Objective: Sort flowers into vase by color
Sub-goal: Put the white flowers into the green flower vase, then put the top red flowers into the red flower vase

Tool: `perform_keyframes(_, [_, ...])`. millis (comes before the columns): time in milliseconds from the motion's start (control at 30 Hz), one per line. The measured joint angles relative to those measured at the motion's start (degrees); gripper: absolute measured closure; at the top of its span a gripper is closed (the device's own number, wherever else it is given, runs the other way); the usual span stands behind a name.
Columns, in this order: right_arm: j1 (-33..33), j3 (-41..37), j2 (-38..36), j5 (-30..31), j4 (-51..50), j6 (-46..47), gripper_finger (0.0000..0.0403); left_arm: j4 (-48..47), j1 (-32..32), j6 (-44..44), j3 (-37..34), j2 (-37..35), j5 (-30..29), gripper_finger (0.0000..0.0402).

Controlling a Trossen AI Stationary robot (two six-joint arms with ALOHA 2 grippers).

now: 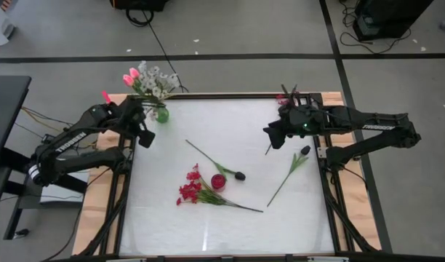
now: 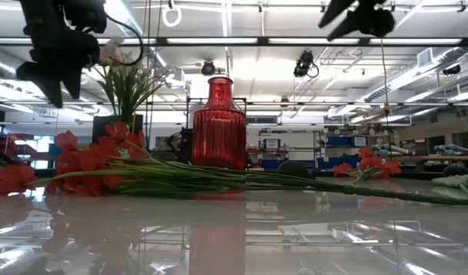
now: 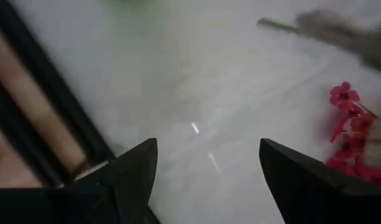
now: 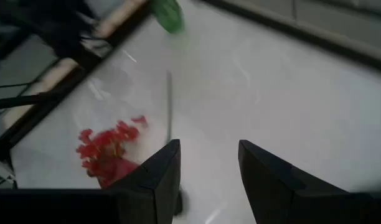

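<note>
A green vase (image 1: 161, 113) at the table's far left holds pink tulips (image 1: 131, 76) and white blossoms (image 1: 158, 81). My left gripper (image 1: 144, 136) hangs open just beside it, above the table, fingers empty (image 3: 206, 180). A small red vase (image 1: 218, 182) stands mid-table, with red flowers (image 1: 190, 191) lying beside it, blooms to the left. One dark-bud flower (image 1: 217, 166) lies just beyond the red vase, another (image 1: 291, 171) at the right. My right gripper (image 1: 275, 138) hovers open above the table's right part, with nothing between its fingers (image 4: 209, 180).
A bunch of red flowers stands at the table's far right corner. Wooden rails (image 1: 99, 196) and black frame bars edge the table on the left and right. In the low view the red vase (image 2: 219, 126) rises behind the lying red flowers (image 2: 89, 164).
</note>
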Motion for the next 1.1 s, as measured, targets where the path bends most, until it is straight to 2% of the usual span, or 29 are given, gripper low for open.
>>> perform_keyframes(133, [-0.1,0.0,0.4,0.0,-7.8,9.5,0.0233,-0.8,-0.6,-5.2,0.0,-1.2,1.1,0.0129])
perform_keyframes(233, [0.5,0.0,1.2,-0.3,-12.7,13.0,0.0233,1.8,-3.4,-8.1,0.0,-2.0,2.6,0.0143])
perform_keyframes(367, [2.5,0.0,2.4,-0.4,-15.0,15.0,0.0233,8.3,-10.4,-11.4,-0.9,-2.2,7.5,0.0162])
perform_keyframes(467, [3.7,0.0,3.3,-0.4,-14.6,15.1,0.0233,14.9,-17.7,-17.2,-2.7,-1.8,8.4,0.0171])
perform_keyframes(633, [5.1,0.0,5.7,-0.6,-14.7,17.0,0.0233,24.6,-30.9,-26.6,-5.6,0.9,3.6,0.0178])
perform_keyframes(800, [5.7,0.0,9.9,-5.0,-14.7,19.2,0.0233,33.9,-41.3,-31.9,-7.0,6.4,-2.3,0.018])
perform_keyframes(967, [6.8,0.0,14.7,-8.3,-14.6,19.3,0.0233,42.9,-47.5,-32.6,-7.0,12.9,-5.3,0.018])
perform_keyframes(1100, [7.7,0.0,17.6,-9.9,-14.5,22.6,0.0233,49.1,-49.6,-30.9,-7.0,18.0,-5.7,0.018])
